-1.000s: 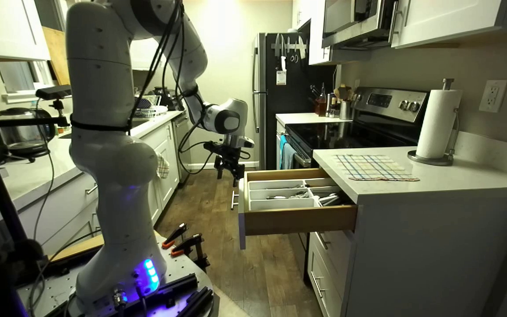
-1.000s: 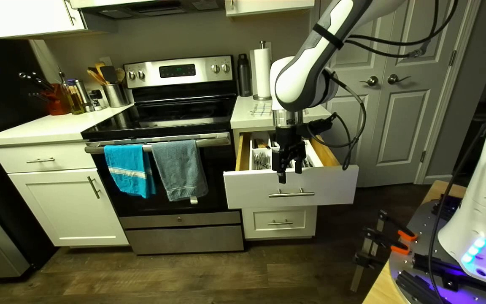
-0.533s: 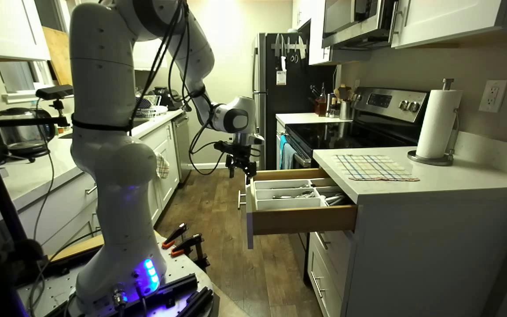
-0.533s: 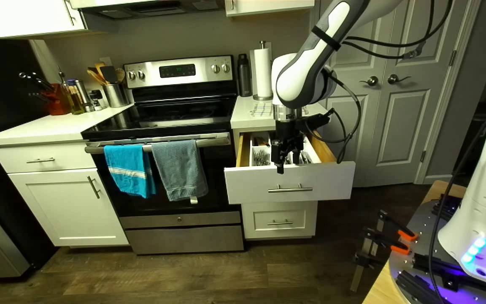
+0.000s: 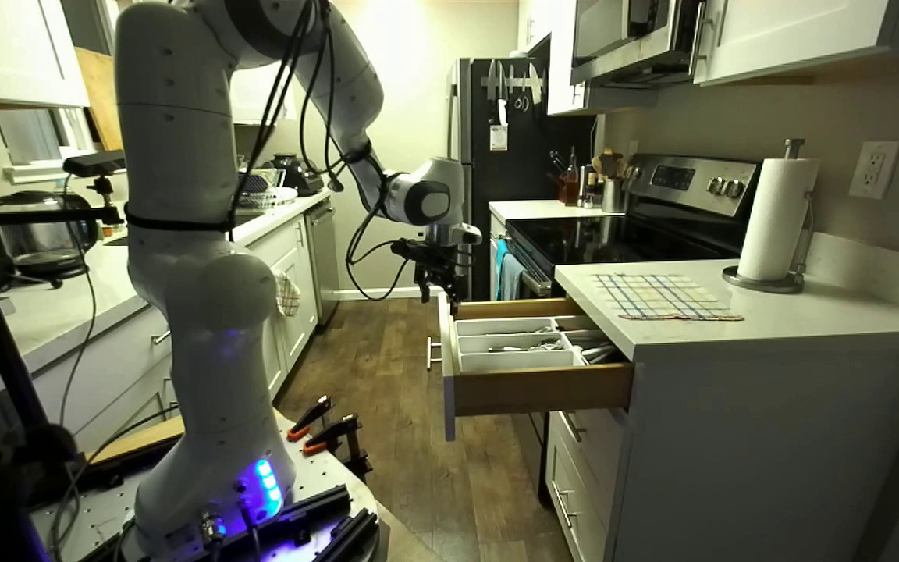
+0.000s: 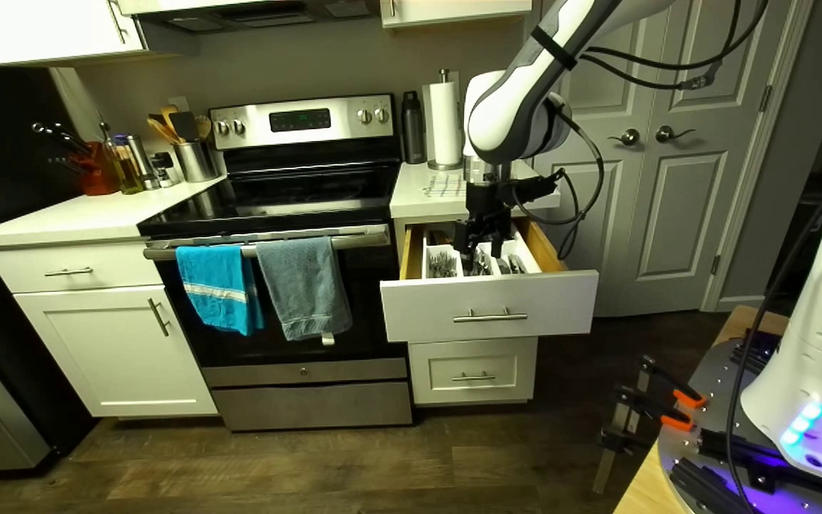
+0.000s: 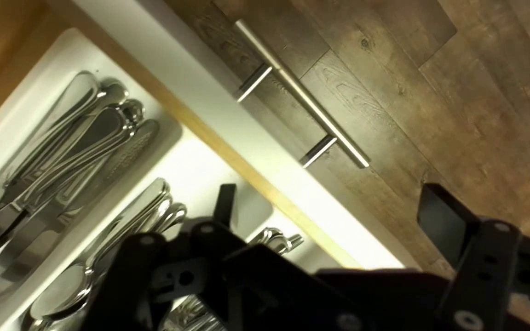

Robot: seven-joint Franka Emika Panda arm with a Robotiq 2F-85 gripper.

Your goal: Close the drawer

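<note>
The top drawer [image 5: 543,390] is pulled out below the counter, and its white front [image 6: 418,310] with a bar handle [image 6: 489,317] faces the room. A white cutlery tray [image 5: 520,361] with metal cutlery lies inside. My gripper [image 6: 483,260] is open and empty, pointing down just above the drawer front. In the wrist view the gripper [image 7: 329,197] has one finger over the tray side and the other over the floor side, with the front's top edge [image 7: 256,138] running between them. The handle [image 7: 302,96] is beyond the fingertips. Contact with the drawer cannot be told.
The counter [image 5: 777,312] above the drawer holds a checked cloth [image 5: 664,297] and a paper towel roll [image 5: 776,222]. A stove [image 6: 304,193] with hanging towels [image 6: 304,285] stands beside it. A closed lower drawer [image 6: 475,364] is beneath.
The drawer has slid some way in toward the cabinet. My gripper has moved the same way and risen from the drawer front's top edge.
</note>
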